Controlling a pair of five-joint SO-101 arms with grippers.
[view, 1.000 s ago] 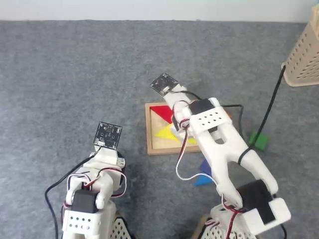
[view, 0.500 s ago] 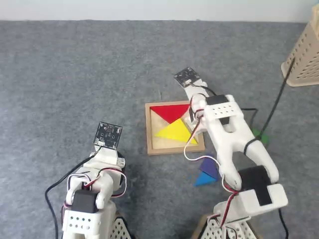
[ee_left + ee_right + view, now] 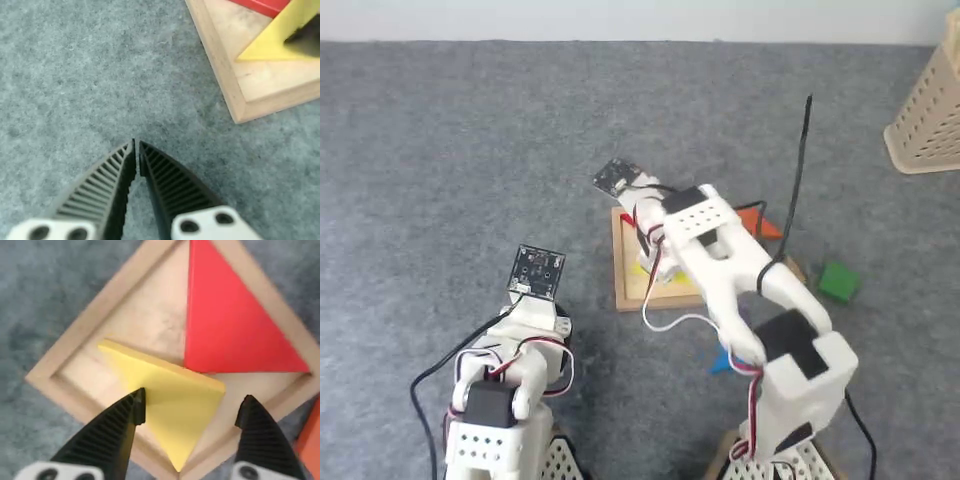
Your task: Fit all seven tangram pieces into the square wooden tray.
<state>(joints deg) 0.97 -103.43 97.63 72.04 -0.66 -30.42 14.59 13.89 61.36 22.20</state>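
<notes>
Right pincer (image 3: 194, 397) hangs wide open astride the yellow wooden triangle (image 3: 170, 390), which lies inside the square wooden tray (image 3: 77, 335) touching the red wooden triangle (image 3: 225, 330), so an off-centre nudge could, I judge, ride it onto its neighbour or the rim.

Looks like a robotics lab bench here: grey felt mat (image 3: 470, 130) over the table, the left arm (image 3: 505, 390) and right arm (image 3: 750, 290) in white printed plastic, a bare circuit board (image 3: 537, 271) on a wrist, servo wires (image 3: 665, 320) hanging loose, a black cable (image 3: 798, 180) crossing the mat.
</notes>
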